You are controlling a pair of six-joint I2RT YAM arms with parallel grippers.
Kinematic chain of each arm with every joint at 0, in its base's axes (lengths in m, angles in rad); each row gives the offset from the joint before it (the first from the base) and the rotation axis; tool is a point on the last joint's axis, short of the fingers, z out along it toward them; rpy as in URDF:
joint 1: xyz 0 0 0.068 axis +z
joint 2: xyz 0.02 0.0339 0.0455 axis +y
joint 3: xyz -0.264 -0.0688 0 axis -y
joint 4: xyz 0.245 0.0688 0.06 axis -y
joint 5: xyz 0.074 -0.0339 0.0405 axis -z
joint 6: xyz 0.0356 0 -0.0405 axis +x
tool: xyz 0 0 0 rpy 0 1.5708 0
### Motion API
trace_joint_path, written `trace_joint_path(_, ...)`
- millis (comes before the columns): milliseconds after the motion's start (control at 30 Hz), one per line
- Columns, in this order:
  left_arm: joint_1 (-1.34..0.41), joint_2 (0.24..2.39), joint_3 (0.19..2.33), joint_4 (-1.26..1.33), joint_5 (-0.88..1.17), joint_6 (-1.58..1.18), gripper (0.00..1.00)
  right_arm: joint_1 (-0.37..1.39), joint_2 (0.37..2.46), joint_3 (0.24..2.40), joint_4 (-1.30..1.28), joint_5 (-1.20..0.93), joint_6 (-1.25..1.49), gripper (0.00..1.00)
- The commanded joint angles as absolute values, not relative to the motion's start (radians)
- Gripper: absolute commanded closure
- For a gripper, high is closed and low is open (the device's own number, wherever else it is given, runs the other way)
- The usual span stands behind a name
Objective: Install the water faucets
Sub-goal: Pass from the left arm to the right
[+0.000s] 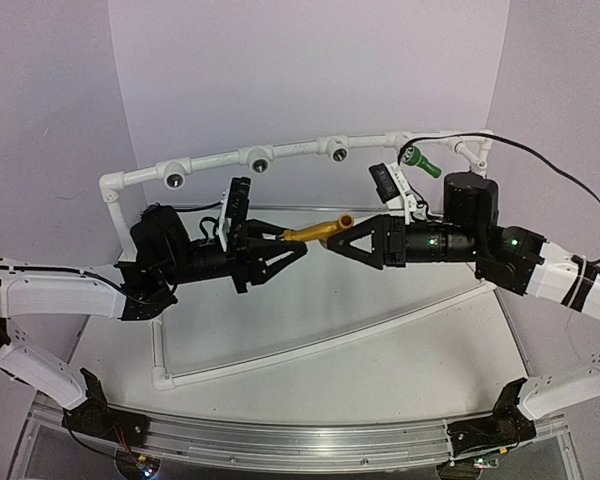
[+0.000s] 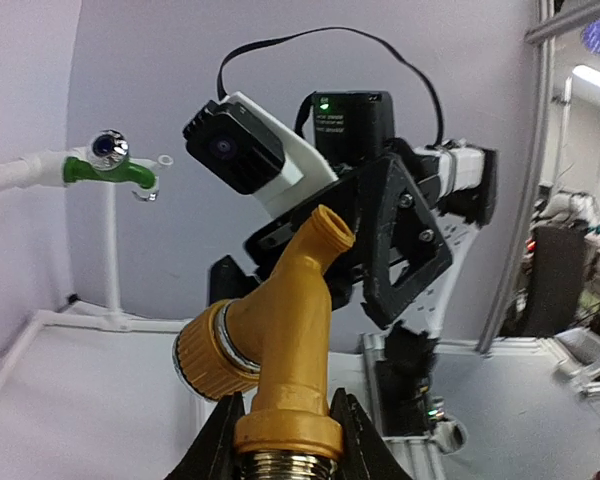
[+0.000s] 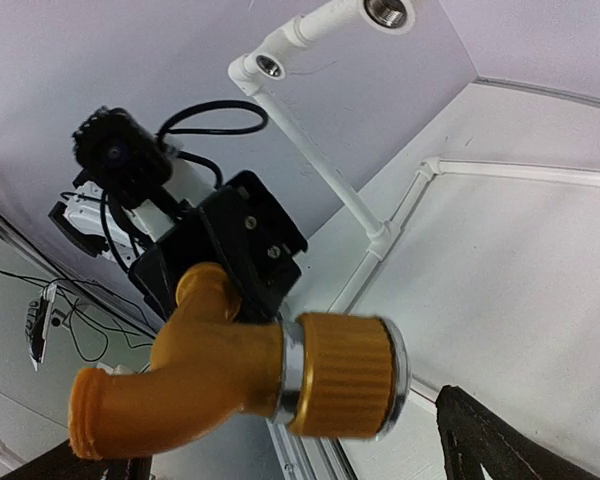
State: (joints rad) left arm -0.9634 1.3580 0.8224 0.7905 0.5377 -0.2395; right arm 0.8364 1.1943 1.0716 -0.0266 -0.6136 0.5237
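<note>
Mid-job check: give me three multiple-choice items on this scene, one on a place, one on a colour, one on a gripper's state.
1. Where is the green faucet?
A. Mounted on the white pipe frame
B. Held by an arm
C. Lying loose

2. What colour is the held faucet in the left gripper?
A. Blue
B. Yellow-orange
C. Red

3. How is the right gripper?
A. Shut on the held faucet
B. Open
C. Shut on nothing

Answers:
1. A: it sticks out of the frame's right end.
2. B: the clamped body is yellow-orange in all views.
3. B: its fingers stand wide apart near the spout.
</note>
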Motion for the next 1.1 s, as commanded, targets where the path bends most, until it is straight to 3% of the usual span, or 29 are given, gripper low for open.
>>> trace_joint_path(0, -0.966, 1.288, 0.856, 0.510, 0.373, 0.289, 1.00, 0.828, 1.130, 1.082, -0.116, -0.544, 0.563, 0.02)
trace_joint_path(233, -0.968, 1.234, 0.812, 0.506, 0.306, 0.551, 1.00, 0.777, 1.135, 1.140, -0.137, -0.558, 0.792, 0.02)
trace_joint_path(367, -0.969, 1.229, 0.818, 0.509, 0.340, 0.628, 1.00, 0.744, 1.243, 1.243, -0.139, -0.610, 0.973, 0.02)
trace_joint_path(500, -0.981, 1.259, 0.838, 0.526, 0.310, 0.693, 1.00, 0.742, 1.359, 1.339, -0.140, -0.708, 1.048, 0.02)
trace_joint_path(633, -0.994, 1.285, 0.840, 0.587, 0.259, 0.724, 1.00, 0.742, 1.425, 1.367, -0.140, -0.756, 1.070, 0.12)
trace_joint_path(800, -1.013, 1.279, 0.835, 0.612, 0.209, 0.775, 1.00, 0.742, 1.401, 1.328, -0.152, -0.733, 1.048, 0.10)
trace_joint_path(900, -1.017, 1.293, 0.845, 0.611, 0.206, 0.796, 1.00, 0.744, 1.418, 1.320, -0.136, -0.780, 1.071, 0.18)
trace_joint_path(1033, -1.017, 1.311, 0.858, 0.610, 0.214, 0.820, 1.00, 0.744, 1.440, 1.324, -0.107, -0.848, 1.084, 0.42)
trace_joint_path(1067, -1.017, 1.313, 0.858, 0.610, 0.216, 0.824, 1.00, 0.744, 1.442, 1.327, -0.103, -0.855, 1.086, 0.44)
